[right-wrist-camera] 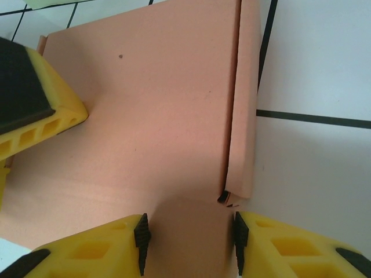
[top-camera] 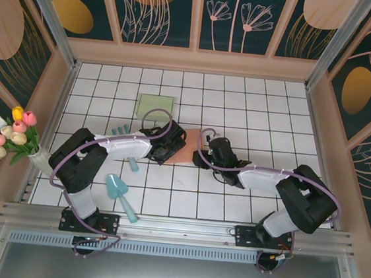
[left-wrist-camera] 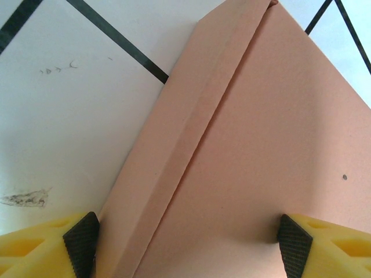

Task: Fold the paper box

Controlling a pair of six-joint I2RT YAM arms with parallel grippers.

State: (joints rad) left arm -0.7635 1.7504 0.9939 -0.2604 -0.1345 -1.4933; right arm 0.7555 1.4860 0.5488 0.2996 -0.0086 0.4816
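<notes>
With the side walls up and the lid over, folding is mostly done. From the top external view, the paper box (top-camera: 186,147) sits at mid-table (top-camera: 241,112), salmon and mostly folded, between the two arms. The left gripper (top-camera: 168,149) is over its left edge and the right gripper (top-camera: 205,153) over its right edge. A pale green box (top-camera: 156,107) lies apart on the far side, and side walls stand up on the salmon box.

On the left wrist view, the fingers are spread wide. One pad (left-wrist-camera: 81,237) sits at the box's outer edge and the other rests on its face, with nothing pinched between them. A long side wall stands along that edge, with the lid panel lying beside it.

On the right wrist view, the right gripper's fingers stand partly apart, straddling a narrow tab (right-wrist-camera: 188,220) at the near end of the box. Whether the pads already bite the tab I cannot tell. Beside it a second side wall stands up, its near end lifted slightly.

Assessment: the side walls are up and the lid is over. Tucking the tab and closing the near end still appear outstanding.
</notes>
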